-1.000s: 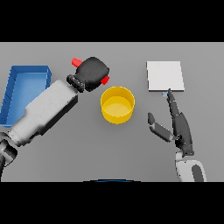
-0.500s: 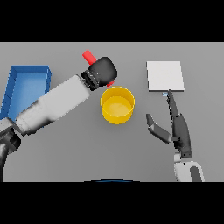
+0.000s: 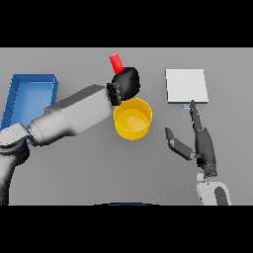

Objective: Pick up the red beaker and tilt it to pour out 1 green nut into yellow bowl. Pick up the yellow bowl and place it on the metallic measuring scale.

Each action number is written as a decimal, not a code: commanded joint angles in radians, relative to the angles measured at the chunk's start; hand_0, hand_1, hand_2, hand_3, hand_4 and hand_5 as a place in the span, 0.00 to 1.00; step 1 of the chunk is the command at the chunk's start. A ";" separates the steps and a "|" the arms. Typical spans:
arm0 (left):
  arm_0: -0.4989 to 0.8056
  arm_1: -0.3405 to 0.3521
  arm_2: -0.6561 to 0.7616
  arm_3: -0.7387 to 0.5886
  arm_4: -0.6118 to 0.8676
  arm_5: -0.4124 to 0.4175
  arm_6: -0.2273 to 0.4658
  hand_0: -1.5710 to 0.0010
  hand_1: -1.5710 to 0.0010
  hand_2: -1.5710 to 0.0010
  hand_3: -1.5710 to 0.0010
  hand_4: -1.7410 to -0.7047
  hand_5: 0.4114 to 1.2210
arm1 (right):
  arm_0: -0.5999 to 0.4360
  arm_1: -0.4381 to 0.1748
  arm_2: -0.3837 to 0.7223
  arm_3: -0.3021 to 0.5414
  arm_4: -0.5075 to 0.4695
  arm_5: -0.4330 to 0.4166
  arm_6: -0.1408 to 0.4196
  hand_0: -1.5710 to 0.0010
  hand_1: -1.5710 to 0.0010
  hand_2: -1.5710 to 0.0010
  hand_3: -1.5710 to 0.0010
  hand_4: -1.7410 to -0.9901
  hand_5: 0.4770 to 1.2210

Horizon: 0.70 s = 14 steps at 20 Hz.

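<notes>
The robot's left arm is reaching in from the lower left across the grey table (image 3: 74, 168), and its dark left robot hand (image 3: 126, 84) is clenching a small red cylindrical beaker (image 3: 115, 63), whose base end is sticking out above the fingers. The beaker's long axis is tipped well over, its base end toward the far left, so its mouth is pointing down toward the bowl. Directly beneath and just in front of this robot hand is sitting the round yellow plastic bowl (image 3: 132, 118), with the robot hand overlapping the bowl's far rim as seen from the head view. No green nut is visible, either in the beaker or inside the bowl. That vertical relation is what the pour appears to depend on: the beaker is already lined up over the bowl's far edge, and it is tipped toward the robot with its mouth facing the bowl. To the right of the bowl, the right robot hand (image 3: 198, 143) is resting low over the table with fingers straight and thumb spread, holding nothing. Its fingertips are pointing at the flat square metallic measuring scale (image 3: 186, 85), just beyond them. This right robot hand is the nearer one to the scale. A blue rectangular tray (image 3: 29, 81) is lying at the far left.
</notes>
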 commanded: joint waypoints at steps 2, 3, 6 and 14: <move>-0.015 -0.002 -0.036 0.007 -0.019 0.007 -0.001 0.00 0.00 0.00 0.00 0.01 1.00 | 0.006 0.002 0.012 0.002 0.023 -0.007 0.000 1.00 1.00 1.00 1.00 0.78 0.20; -0.028 -0.010 -0.050 0.013 -0.023 0.003 -0.004 0.00 0.00 0.00 0.00 0.01 1.00 | 0.000 -0.007 0.007 0.000 0.024 -0.005 0.000 1.00 1.00 1.00 1.00 0.78 0.21; -0.069 -0.034 -0.094 0.025 -0.040 -0.007 -0.007 0.00 0.00 0.00 0.00 0.02 1.00 | 0.007 -0.008 0.006 -0.004 0.025 -0.008 -0.004 1.00 1.00 1.00 1.00 0.78 0.22; -0.246 0.006 -0.135 0.085 -0.037 0.019 -0.052 0.00 0.00 0.00 0.00 0.02 1.00 | 0.000 0.000 0.000 0.014 -0.010 0.009 -0.027 1.00 1.00 1.00 1.00 0.79 0.23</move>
